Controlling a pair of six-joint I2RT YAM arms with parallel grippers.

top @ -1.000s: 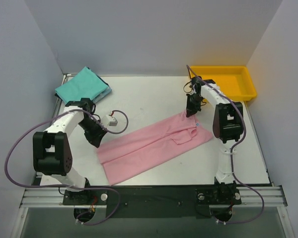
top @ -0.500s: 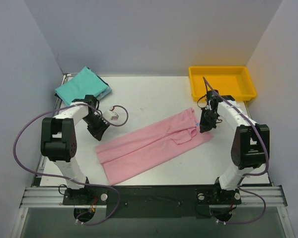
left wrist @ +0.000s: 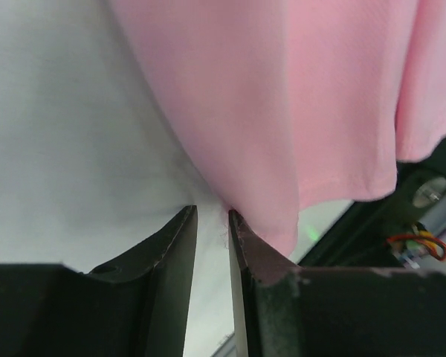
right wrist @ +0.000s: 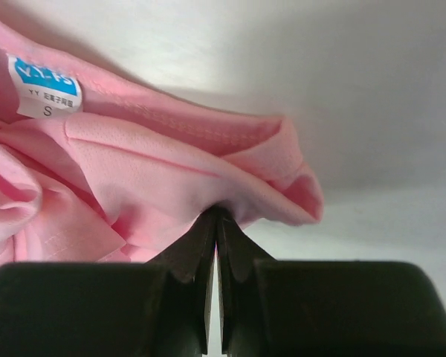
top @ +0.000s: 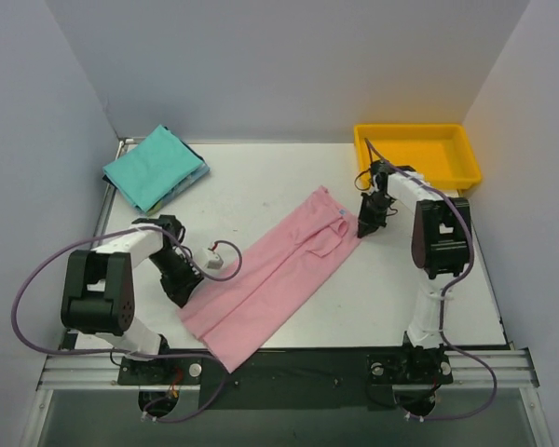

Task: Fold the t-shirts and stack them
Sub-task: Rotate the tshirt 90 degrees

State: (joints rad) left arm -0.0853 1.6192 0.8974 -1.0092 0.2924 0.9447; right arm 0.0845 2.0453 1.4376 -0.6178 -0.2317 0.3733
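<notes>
The pink t-shirt (top: 270,279) is pinched at 2 o'clock by the right gripper (right wrist: 217,212); the left gripper (left wrist: 212,213), narrowly open, touches its 8 o'clock hem.

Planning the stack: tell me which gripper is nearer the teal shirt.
Left. The left gripper sits nearer the robot than the teal shirt, same side; the right gripper is across the table, beside the tray.

pink tee (top: 270,270) folded lengthwise — lying diagonal, teal tee (top: 149,168) folded
</notes>
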